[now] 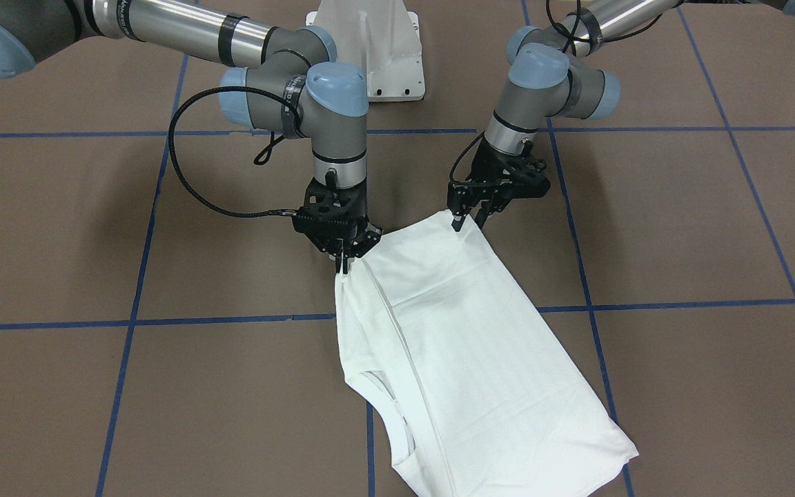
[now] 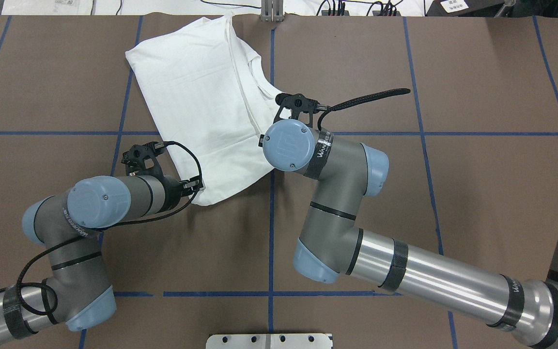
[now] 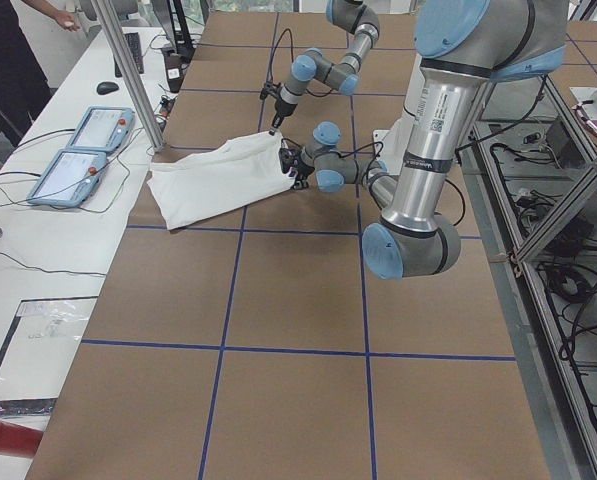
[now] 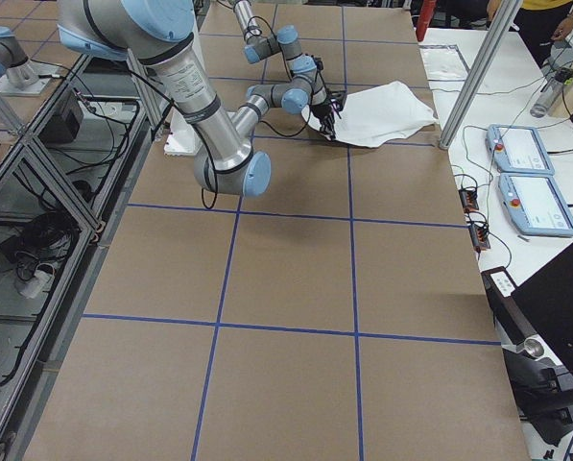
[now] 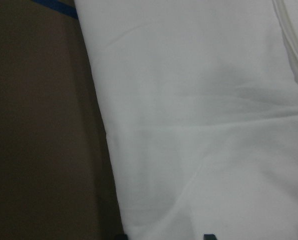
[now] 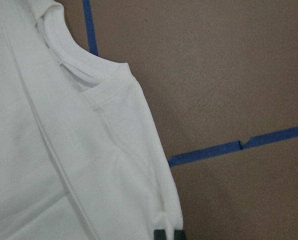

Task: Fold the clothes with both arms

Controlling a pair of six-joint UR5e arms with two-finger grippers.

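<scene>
Pinching the shirt (image 1: 466, 345) edge, the right gripper (image 1: 346, 266) was clamped tight. The left gripper (image 1: 468, 222) stood parted at a corner

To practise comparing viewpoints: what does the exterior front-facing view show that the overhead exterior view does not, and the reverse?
Only front-facing: the right gripper pinching one shirt corner, the left gripper at the next corner, fingers apart. Only overhead: cables beyond the far edge of the table; wrists hide the gripper tips. Both: the white shirt, its collar, blue tape grid, white pedestal base.
</scene>
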